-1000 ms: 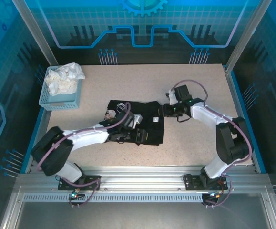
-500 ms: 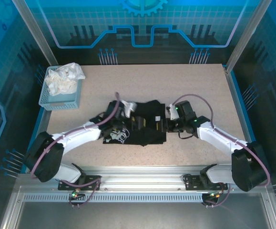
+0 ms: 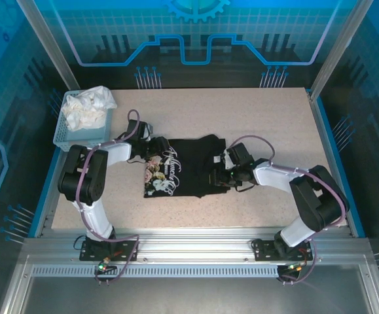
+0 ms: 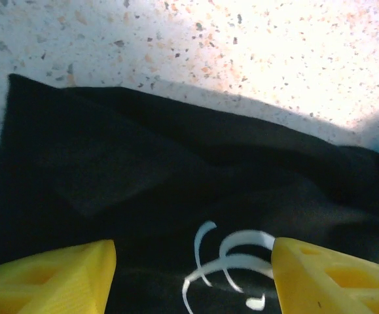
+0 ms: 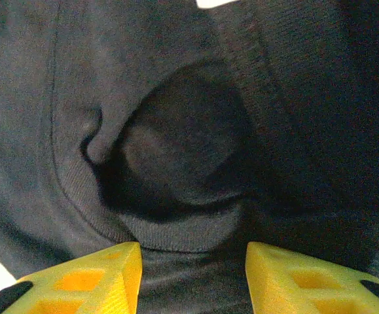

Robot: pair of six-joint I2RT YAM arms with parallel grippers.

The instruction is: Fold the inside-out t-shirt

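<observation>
Two arms: bolted side by side at the near edge of the table (image 3: 274, 111). The left arm (image 3: 84, 183) is bent toward the far left and the right arm (image 3: 307, 196) is folded in toward the middle.
Right gripper (image 3: 216, 171): laid low at the right edge of the shirt. Its yellow fingers (image 5: 91, 278) are seen spread apart, with nothing clamped between them.
Neckband (image 5: 176, 232): seen just beyond the right fingers as a ribbed band curled round a dark hollow of cloth.
Inside-out t-shirt (image 3: 190, 163): spread flat near the middle of the table, between the two grippers. It is black and roughly rectangular.
Printed graphic (image 3: 162, 175): shown face up on the shirt's left part, with white script beside a pale pink-and-white picture.
Left gripper (image 3: 151, 148): placed at the far left corner of the shirt. Its yellow fingers (image 4: 52, 278) are parted, and only black cloth and white lettering are seen between them.
Blue basket (image 3: 78, 137): set at the table's far left corner, apart from the shirt.
White cloth (image 3: 88, 108): heaped in the basket.
</observation>
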